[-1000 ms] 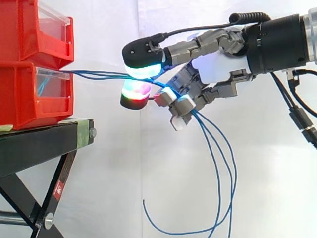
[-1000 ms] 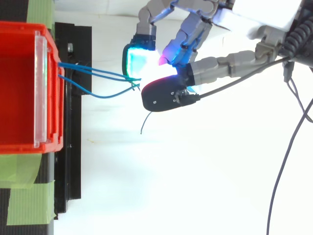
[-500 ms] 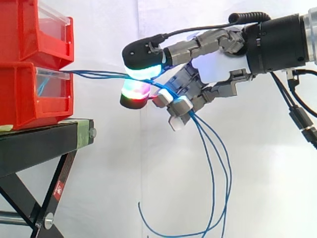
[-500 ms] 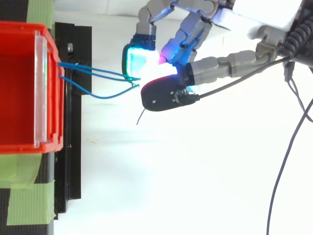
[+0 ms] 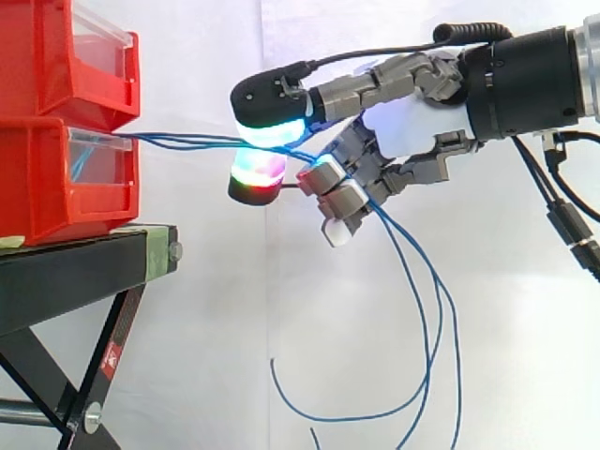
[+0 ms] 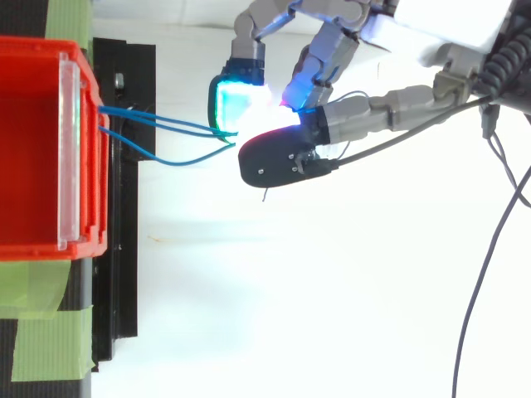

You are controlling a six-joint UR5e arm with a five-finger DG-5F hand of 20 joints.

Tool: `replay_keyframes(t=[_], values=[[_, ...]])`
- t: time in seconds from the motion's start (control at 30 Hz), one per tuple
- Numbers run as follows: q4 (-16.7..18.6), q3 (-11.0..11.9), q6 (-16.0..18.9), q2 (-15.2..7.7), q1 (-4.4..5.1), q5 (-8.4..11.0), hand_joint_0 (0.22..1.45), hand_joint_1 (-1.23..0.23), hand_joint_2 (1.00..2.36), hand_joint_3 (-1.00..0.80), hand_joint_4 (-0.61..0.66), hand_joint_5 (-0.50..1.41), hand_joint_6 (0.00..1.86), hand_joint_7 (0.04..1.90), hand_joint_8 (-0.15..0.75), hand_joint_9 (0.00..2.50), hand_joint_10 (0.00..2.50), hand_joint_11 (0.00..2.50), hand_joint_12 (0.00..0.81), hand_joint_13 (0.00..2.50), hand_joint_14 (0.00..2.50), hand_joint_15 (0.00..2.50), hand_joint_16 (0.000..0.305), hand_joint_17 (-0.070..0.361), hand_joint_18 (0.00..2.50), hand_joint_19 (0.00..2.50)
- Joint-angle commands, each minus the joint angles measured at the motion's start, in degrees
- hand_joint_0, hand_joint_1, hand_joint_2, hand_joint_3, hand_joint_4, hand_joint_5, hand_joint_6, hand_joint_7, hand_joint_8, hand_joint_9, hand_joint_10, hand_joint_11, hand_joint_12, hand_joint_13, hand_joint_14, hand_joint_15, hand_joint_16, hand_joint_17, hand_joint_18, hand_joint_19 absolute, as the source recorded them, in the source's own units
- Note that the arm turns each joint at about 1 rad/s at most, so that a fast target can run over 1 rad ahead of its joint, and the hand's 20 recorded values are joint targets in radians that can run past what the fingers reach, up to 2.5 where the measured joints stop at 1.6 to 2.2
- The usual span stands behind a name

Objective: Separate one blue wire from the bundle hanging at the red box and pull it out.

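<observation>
Hand was closed on the blue wires, pinching them between glowing pads. At far left the lower red box sat on the black stand, with a second red bin stacked on it. The wires left the box's clear front panel a little apart and ran roughly level to the right. In the top view one strand bowed away from the others before all met at the pinch. There a cyan-lit pad lay over them and a red-green pad under them. The other fingers were curled, with strands passing among them. Past the hand the loose tails dropped in long slack loops. I could not tell how many strands were truly clamped; it looked like more than one. Judged thin, light and limp, with smooth insulation likely to slide between thick pads, so a firm pinch seemed needed. The best hold looked to be in the spread span between box and pads, on the bowed strand, where a fingertip could reach it alone.
</observation>
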Motion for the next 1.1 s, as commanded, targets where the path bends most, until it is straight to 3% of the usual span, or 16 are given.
replay_keyframes(t=[0.0, 0.13, 0.27, 0.43, 0.7, 0.73, 1.07], values=[[0.0, -0.01, 0.0, -0.07, 0.0, 0.0, 0.51, -0.57, 1.34, -0.13, 0.12, -0.16, 0.93, 1.12, 0.436, 1.39, 0.01, 1.32, 0.569, 1.4, 0.02, 1.2, 0.078, 0.175, 1.11, 0.69], [0.0, -0.01, 0.0, 0.02, 0.0, 0.0, 0.49, -0.55, 1.42, -0.16, 0.15, -0.16, 0.93, 1.1, 0.446, 1.37, 0.01, 1.31, 0.57, 1.39, 0.02, 1.19, 0.079, 0.178, 1.11, 0.68], [0.0, -0.01, 0.0, 0.02, 0.0, 0.0, 0.5, -0.58, 1.35, -0.15, 0.18, -0.16, 0.93, 1.08, 0.454, 1.35, 0.01, 1.3, 0.562, 1.38, 0.02, 1.19, 0.08, 0.179, 1.11, 0.67], [0.09, -0.01, 0.0, -0.07, 0.0, 0.0, 0.56, -0.65, 1.0, -0.12, 0.22, -0.17, 0.92, 1.06, 0.455, 1.33, 0.01, 1.3, 0.563, 1.36, 0.02, 1.19, 0.078, 0.176, 1.08, 0.68], [0.09, -0.01, 0.0, -0.07, 0.0, -0.09, 0.52, -0.66, 1.01, -0.27, 0.22, -0.19, 0.92, 1.06, 0.404, 1.22, 0.02, 1.3, 0.496, 1.29, 0.02, 1.2, 0.07, 0.158, 0.97, 0.72], [0.09, -0.01, 0.0, 0.02, 0.0, -0.09, 0.51, -0.68, 1.01, -0.29, 0.2, -0.2, 0.91, 1.09, 0.371, 1.18, 0.02, 1.32, 0.454, 1.25, 0.02, 1.22, 0.063, 0.142, 0.91, 0.76], [0.09, -0.01, 0.0, 0.02, 0.0, -0.09, 0.52, -0.76, 1.01, -0.4, 0.21, -0.21, 0.92, 1.04, 0.369, 1.13, 0.02, 1.3, 0.454, 1.23, 0.02, 1.21, 0.063, 0.142, 0.9, 0.74]])
